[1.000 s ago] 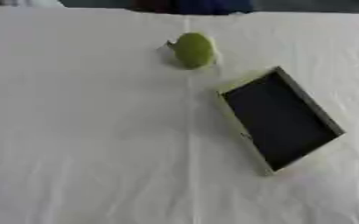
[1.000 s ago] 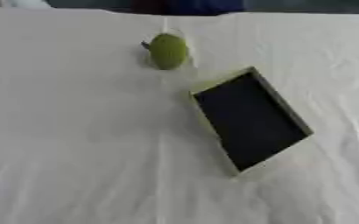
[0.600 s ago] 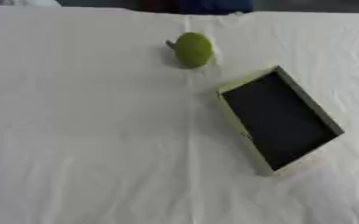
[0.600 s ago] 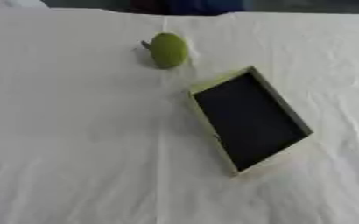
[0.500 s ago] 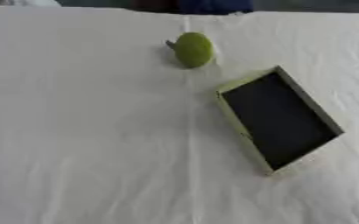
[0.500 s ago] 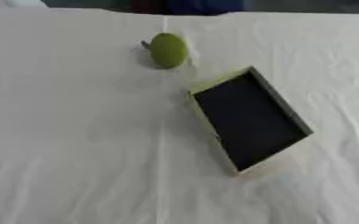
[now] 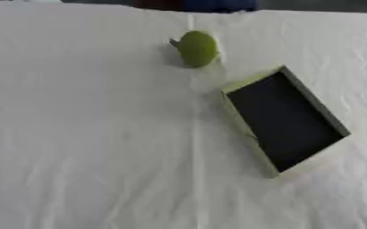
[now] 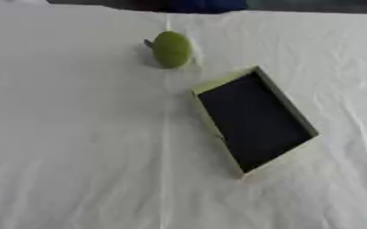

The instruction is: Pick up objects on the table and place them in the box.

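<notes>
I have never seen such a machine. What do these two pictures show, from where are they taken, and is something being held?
Both pictures come from the two eyes of one camera in a humanoid robot's head, looking down at its work, so they are nearly identical. A white cloth covers the table. On it lie a green rounded object and, apart from it, a shallow open box with pale walls and a dark inside, lying askew and holding nothing. Neither robot hand shows in either view, so nothing is held.
</notes>
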Controlling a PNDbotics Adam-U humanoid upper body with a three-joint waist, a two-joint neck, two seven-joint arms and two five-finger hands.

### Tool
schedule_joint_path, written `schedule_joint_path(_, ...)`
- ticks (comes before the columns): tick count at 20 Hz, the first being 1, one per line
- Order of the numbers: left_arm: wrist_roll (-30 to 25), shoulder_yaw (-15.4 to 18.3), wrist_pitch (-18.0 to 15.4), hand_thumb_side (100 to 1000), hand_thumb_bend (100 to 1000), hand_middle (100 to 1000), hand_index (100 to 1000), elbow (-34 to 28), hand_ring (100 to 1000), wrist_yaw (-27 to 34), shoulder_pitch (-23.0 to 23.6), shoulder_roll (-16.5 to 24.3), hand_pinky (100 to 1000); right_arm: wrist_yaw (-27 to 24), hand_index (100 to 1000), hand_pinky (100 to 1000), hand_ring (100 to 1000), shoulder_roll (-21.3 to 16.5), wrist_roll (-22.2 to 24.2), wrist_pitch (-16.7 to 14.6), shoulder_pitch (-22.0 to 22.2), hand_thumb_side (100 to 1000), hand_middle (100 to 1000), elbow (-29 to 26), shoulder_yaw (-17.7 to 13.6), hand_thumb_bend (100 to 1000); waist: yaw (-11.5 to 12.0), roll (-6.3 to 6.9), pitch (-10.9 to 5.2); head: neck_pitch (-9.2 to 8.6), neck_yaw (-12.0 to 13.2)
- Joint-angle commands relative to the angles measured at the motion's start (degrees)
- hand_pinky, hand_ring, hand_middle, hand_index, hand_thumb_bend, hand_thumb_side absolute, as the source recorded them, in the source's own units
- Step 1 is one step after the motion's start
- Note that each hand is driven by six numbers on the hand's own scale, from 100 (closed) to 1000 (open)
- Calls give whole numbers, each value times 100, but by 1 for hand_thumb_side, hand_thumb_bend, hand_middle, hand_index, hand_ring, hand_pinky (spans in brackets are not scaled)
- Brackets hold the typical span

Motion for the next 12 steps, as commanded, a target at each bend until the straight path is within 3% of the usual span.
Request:
schedule_joint_path(1, -20, -2, 6, 492, 242, 633, 719, -85, 848, -44, -41, 160, 762, 519, 873, 820, 790, -587, 277, -177, -224, 446, 801, 259, 244, 100, 1, -16, -158, 44, -24)
schedule_joint_path(6, -42, -24, 8, 493, 241, 633, 719, -85, 849, -41, -37, 191, 762, 1200, 891, 813, 823, -964, 966, -598, -527, 514, 837, 544, 697, 166, 3, -81, -172, 44, -41)
schedule_joint_path(12, -59, -41, 9, 492, 242, 633, 719, -85, 849, -33, -37, 208, 762, 1670, 892, 810, 833, -1008, 1616, -1019, -843, 516, 843, 777, 1205, 239, 21, -110, -183, 25, -52)
